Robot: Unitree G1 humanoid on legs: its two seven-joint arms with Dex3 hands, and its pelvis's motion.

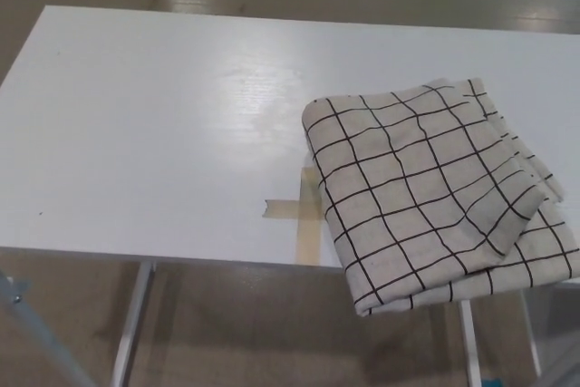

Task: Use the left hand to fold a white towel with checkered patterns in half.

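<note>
Item: checkered towel [426,188], already lying doubled at four o'clock on the tabletop [154,133], overhanging its near edge. Neither hand is showing. Any tidying should be squaring edges.

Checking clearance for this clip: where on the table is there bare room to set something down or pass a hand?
The table is bare across its whole left and middle, from the far edge to the near edge, up to the tape cross. The right side is taken: the folded checkered towel covers it and hangs over the near edge. No robot hand shows.
</note>
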